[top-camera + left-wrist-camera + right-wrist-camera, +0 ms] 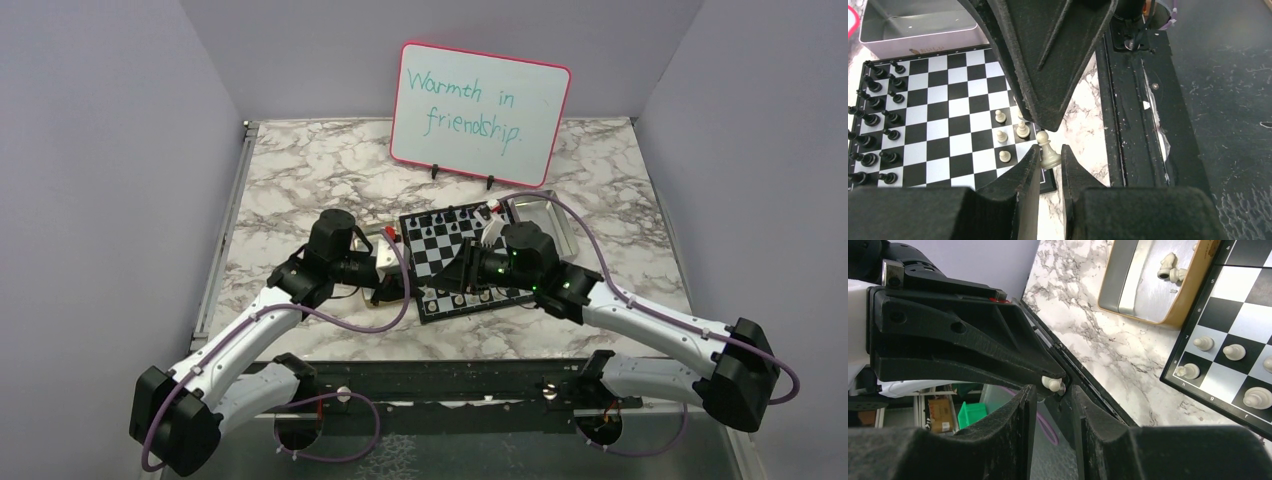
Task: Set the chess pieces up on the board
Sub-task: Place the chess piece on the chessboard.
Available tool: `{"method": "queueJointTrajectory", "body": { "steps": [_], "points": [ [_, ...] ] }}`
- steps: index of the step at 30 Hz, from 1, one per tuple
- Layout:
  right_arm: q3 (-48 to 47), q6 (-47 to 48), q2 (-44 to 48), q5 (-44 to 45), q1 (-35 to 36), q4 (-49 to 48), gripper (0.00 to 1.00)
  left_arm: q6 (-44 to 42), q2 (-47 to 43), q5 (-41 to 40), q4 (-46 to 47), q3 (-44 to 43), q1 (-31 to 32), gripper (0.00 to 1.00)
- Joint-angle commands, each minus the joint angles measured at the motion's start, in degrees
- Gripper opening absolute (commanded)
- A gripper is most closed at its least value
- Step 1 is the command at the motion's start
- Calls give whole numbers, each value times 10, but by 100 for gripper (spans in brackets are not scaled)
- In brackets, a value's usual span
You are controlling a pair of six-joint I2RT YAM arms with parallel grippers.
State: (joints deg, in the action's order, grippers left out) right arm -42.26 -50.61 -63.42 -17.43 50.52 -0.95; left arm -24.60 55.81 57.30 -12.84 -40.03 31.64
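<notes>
From above, the small black-and-white chequered chessboard (445,245) lies mid-frame on the marbled worktop (300,170). The left gripper (405,292) is at its lower-left corner and the right gripper (450,283) is over its lower part.

In the left wrist view, the left jaws are clenched on a pale cream pawn (1047,149) at lower centre, just off the board's corner. Tiny black chessmen (873,117) line the board's left side.

In the right wrist view, the right jaws stand parted, gripping nothing, just beneath that pawn. More cream chessmen (1233,351) stand on the board at right.

From above, the right arm (640,318) hides part of the board (440,250); chess pieces (443,216) too small to identify.
</notes>
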Motion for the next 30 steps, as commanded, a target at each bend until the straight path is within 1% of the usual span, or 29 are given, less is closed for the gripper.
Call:
{"method": "queueJointTrajectory", "body": {
  "steps": [1,11,13,18,23,24,25,27,30],
  "points": [
    [11,-7,-5,-22,-2,-40,36,4,-13,46,13,8,4,0],
    [12,-10,-27,-56,-2,-60,35,5,-16,48,13,8,6,0],
    [15,-12,-30,-60,-2,-65,34,1,-13,48,13,6,6,0],
    [23,-17,-29,-60,-2,-73,25,-3,-3,49,13,1,6,0],
    [31,-16,-12,-52,-2,-71,9,-8,-1,44,13,3,7,0],
    [32,-13,-9,-47,-2,-68,6,-9,0,41,13,3,7,2],
    [34,-11,-6,-40,-3,-63,5,-8,0,36,13,3,7,9],
    [36,-3,1,-26,-2,-54,2,-8,0,30,14,5,7,31],
    [33,10,9,-12,-2,-43,1,-11,0,23,13,8,7,55]
  ]
}}
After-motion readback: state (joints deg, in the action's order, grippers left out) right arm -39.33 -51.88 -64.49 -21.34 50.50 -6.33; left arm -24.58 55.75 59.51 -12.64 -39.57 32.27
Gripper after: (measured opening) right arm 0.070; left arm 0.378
